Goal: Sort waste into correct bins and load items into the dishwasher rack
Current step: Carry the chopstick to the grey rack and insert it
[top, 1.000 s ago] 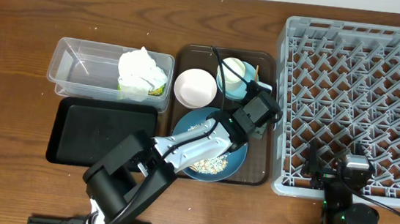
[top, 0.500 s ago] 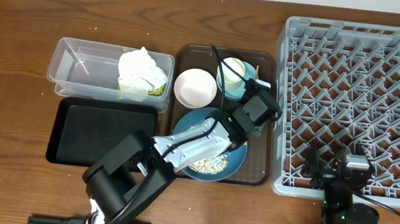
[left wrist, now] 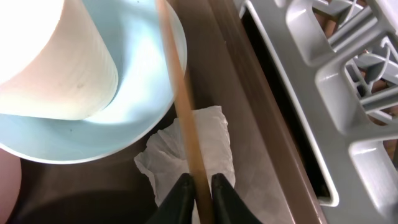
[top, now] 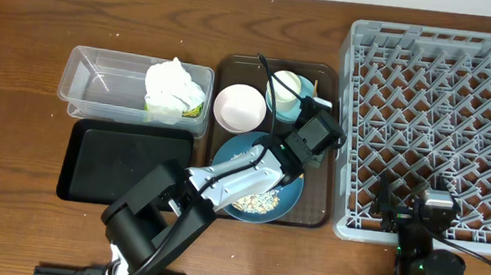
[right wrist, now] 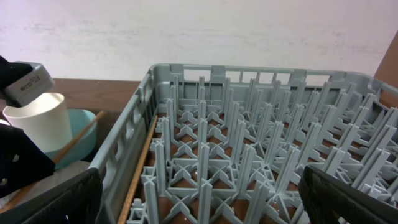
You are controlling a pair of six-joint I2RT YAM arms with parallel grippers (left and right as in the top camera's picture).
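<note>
Wood-grain tabletop (top: 7, 178) spreads under everything. Nearest the bottom edge of the overhead view, the right gripper (right wrist: 199, 199) hangs at the lower rim of the grey dishwasher rack (top: 436, 129), jaws spread wide and gripping nothing. To its left, the black tray (top: 116, 166) lies beside the brown serving tray (top: 315, 212). On that tray the dark-blue plate (top: 230, 154) carries loose rice grains (top: 257, 202).

Farther up, the left gripper (left wrist: 200, 198) is clenched on a wooden chopstick (left wrist: 177, 93). The chopstick slants over a crumpled napkin (left wrist: 214, 143) and the light-blue dish (left wrist: 143, 106), which holds the cream cup (left wrist: 56, 62). The pinkish-white bowl (top: 239, 108) sits just left of the dish. At the upper left, the clear tub (top: 97, 87) holds white napkins (top: 174, 84) and a yellow-green wrapper (top: 192, 110).
</note>
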